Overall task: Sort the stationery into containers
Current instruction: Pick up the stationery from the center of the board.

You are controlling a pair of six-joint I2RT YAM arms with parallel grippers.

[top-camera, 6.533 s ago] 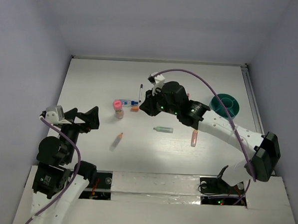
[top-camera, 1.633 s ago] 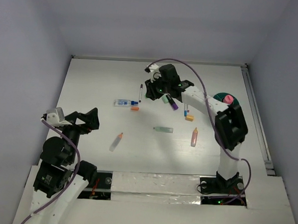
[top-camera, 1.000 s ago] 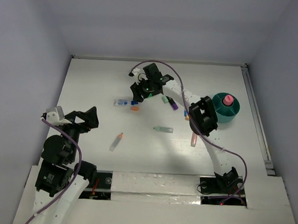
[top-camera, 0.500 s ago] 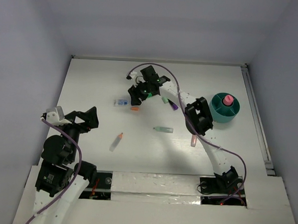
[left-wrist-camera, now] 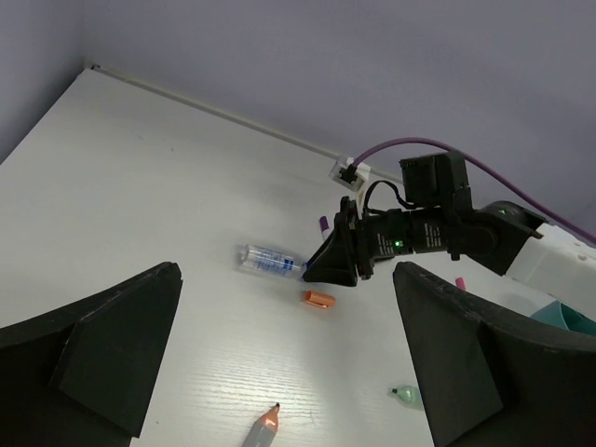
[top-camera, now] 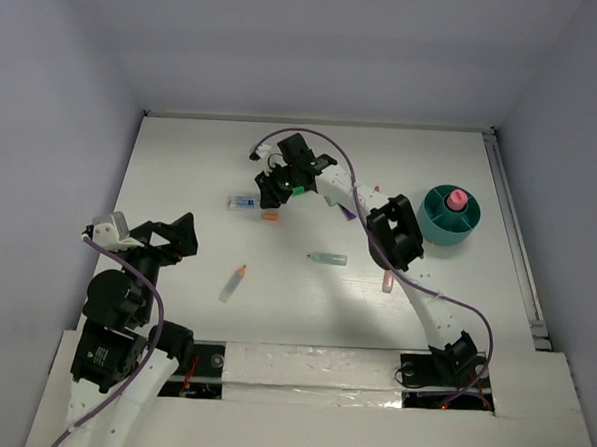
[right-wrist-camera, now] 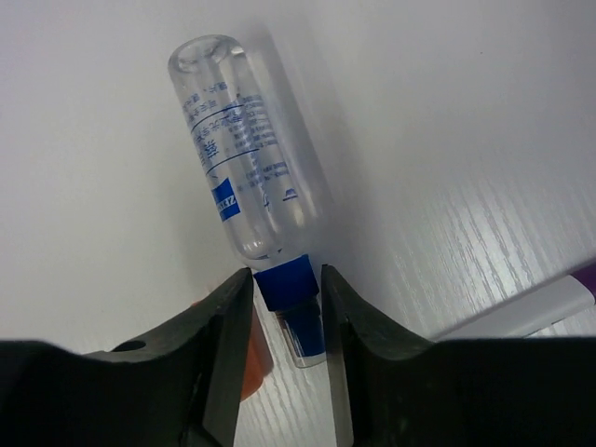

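A clear tube with a blue cap (right-wrist-camera: 244, 172) lies on the white table, seen from above (top-camera: 244, 202) left of centre at the back. My right gripper (right-wrist-camera: 286, 279) is shut on its blue cap, one finger on each side. That arm reaches far across the table (top-camera: 271, 194). My left gripper (left-wrist-camera: 286, 275) hangs open and empty at the near left (top-camera: 178, 232). The round teal tub (top-camera: 434, 223) stands at the right with a pink-capped tube (top-camera: 458, 199) upright in it.
An orange cap (top-camera: 270, 218) lies just beside the right gripper. An orange marker (top-camera: 233, 282), a pale-green marker (top-camera: 328, 258) and a salmon marker (top-camera: 387, 280) lie nearer the front. A purple-tipped pen (top-camera: 342, 207) lies under the right arm.
My right gripper has moved left onto the clear tube's blue end and its jaws have opened and come round the cap. The left arm has not moved.
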